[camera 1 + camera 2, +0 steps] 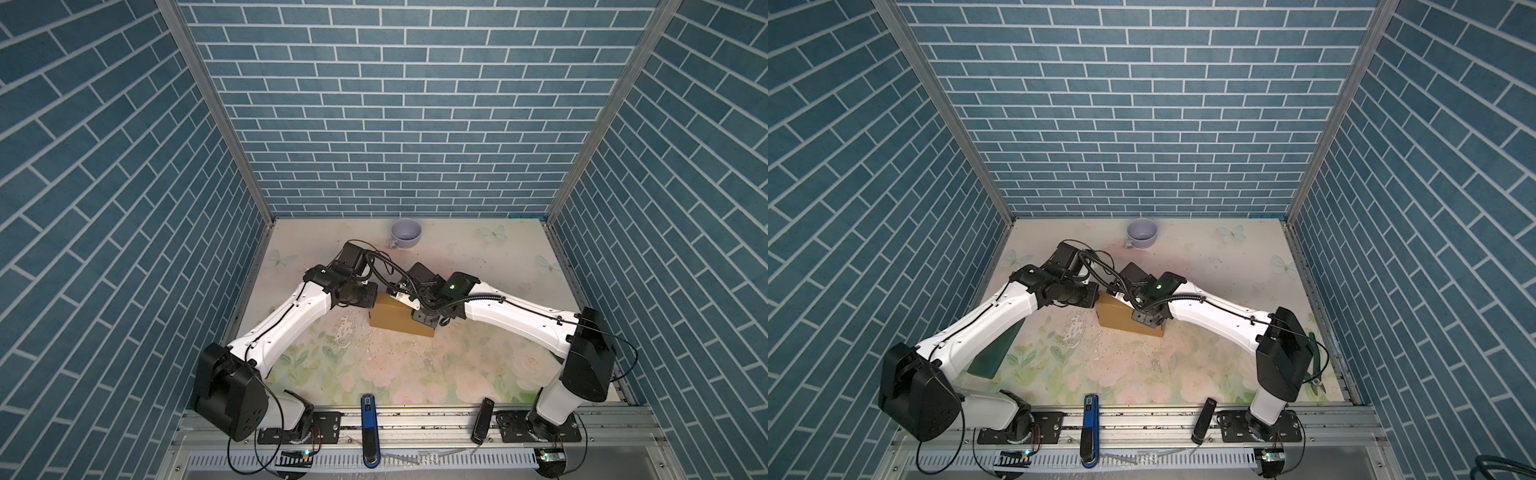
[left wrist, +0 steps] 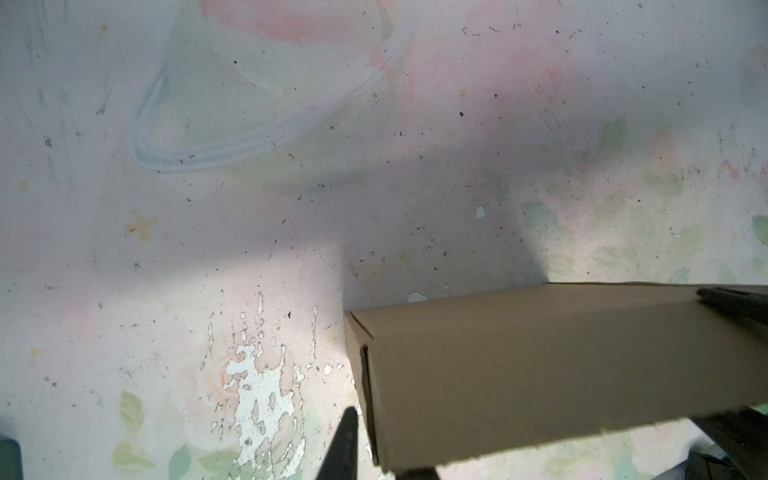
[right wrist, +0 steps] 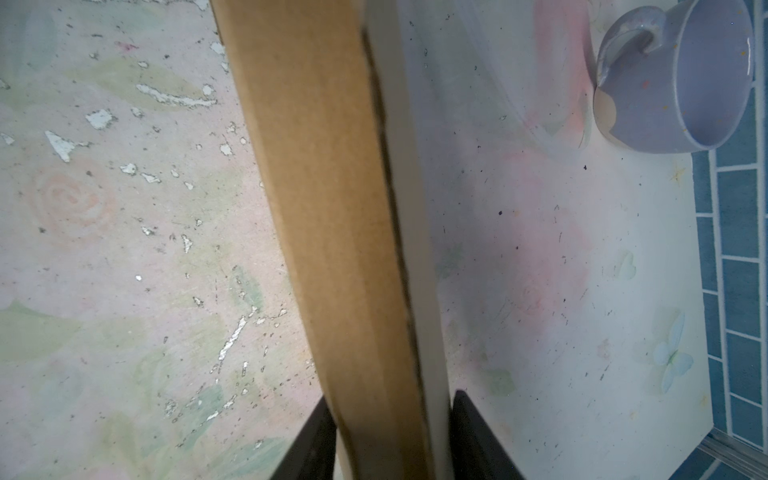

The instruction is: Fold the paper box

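The paper box is smooth, matt brown cardboard. Around it the table has a dull flowered print, scuffed, speckled and flaking to white. Beyond the box the mug is glossy glazed pottery.

Lavender ceramic mug at back of worn floral-print tabletop. Dark green flat board front-left. Blue handheld device and black handheld device on front aluminium rail. Green-handled pliers at right edge.

Your paper box is plain brown; the table cover shows pale pink roses and green leaves; the mug is lavender; the walls are blue brick with white joints.
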Controlling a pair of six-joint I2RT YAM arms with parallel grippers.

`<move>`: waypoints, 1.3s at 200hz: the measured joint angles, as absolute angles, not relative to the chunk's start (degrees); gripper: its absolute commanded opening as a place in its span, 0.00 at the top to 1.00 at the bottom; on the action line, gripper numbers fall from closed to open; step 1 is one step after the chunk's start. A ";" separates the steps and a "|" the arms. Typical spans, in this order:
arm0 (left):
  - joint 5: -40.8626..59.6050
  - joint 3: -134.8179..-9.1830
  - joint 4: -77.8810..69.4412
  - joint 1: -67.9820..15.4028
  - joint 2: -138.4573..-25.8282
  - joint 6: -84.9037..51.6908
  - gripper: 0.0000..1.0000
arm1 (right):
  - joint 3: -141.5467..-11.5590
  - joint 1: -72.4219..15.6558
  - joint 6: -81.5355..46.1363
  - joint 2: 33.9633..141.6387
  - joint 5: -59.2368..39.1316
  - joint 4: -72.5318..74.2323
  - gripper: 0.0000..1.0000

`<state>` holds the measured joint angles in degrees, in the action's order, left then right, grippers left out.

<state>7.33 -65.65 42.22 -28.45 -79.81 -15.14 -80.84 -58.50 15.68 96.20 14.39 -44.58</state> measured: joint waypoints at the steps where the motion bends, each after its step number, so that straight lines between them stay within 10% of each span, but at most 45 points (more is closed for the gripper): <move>1: 7.35 -65.65 42.22 -28.42 -79.81 -15.09 0.77 | -80.84 -58.50 15.64 96.23 14.39 -44.56 0.59; 260: 27.77 -62.87 28.45 -13.39 -76.82 -21.65 0.41 | -81.38 -57.04 11.81 97.27 13.72 -41.60 0.66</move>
